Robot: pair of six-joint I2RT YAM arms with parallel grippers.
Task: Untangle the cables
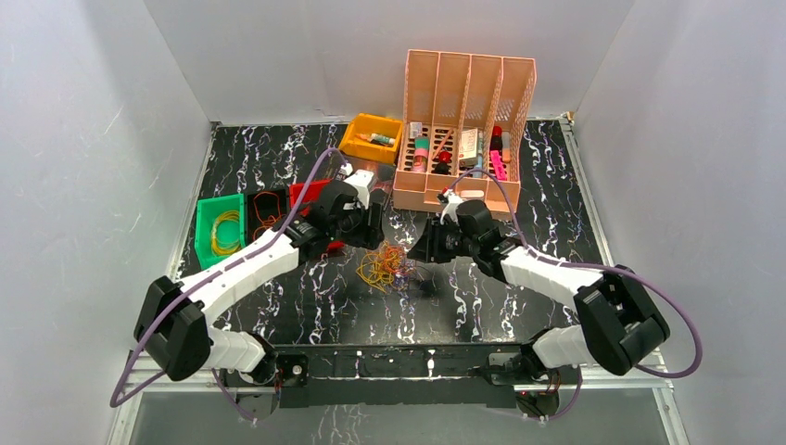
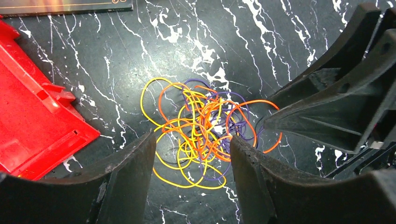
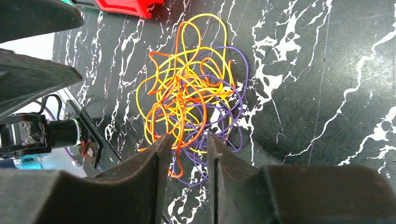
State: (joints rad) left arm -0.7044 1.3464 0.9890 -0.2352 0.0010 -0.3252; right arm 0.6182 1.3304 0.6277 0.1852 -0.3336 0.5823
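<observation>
Yellow, orange and purple cables (image 1: 383,267) lie in one tangled clump around the middle of the tabletop (image 1: 278,311), between the two arms. Left gripper (image 2: 191,140) is spread, jaws above the clump and holding nothing. Right gripper (image 3: 188,137) has its jaws fairly close with a visible gap; orange and purple strands run through it, not yet pinched.

Risks:
- Right jaws would likely catch mixed colours at once, so a pull drags the whole clump or tightens knots.
- Nothing anchors the clump.
- Fine wire may slip from the pads.
- Gripper tips are near each other, so they could collide over the clump.
</observation>
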